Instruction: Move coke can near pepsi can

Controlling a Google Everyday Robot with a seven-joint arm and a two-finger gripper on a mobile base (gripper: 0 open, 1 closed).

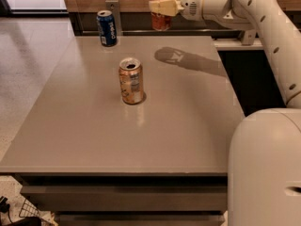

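Coke can (161, 23) upright, long axis vertical, silver top up and just under the upper edge of view. It is held clear of the surface (94, 140), in the air over the far edge. Gripper (160, 7) reaches in from the right, level with the can's upper half; jaws closed on the can across its width, one cream finger (162, 6) lying across the near face, the other hidden behind. Can body shows above and below that finger, lower half hanging free. Arm (263, 22) runs off right, then down toward the robot body (263, 173) at lower right. Shadow (176, 56) of can and gripper falls on the surface, below and slightly right of the can. Pepsi can (107, 28) stands upright on the far-left part of the surface, white lettering running vertically; it is left of and lower than the coke can, apart from it with a clear gap. Tan can (131, 81) stands upright near mid-surface with its top opened, nearer the camera than both others, touching neither
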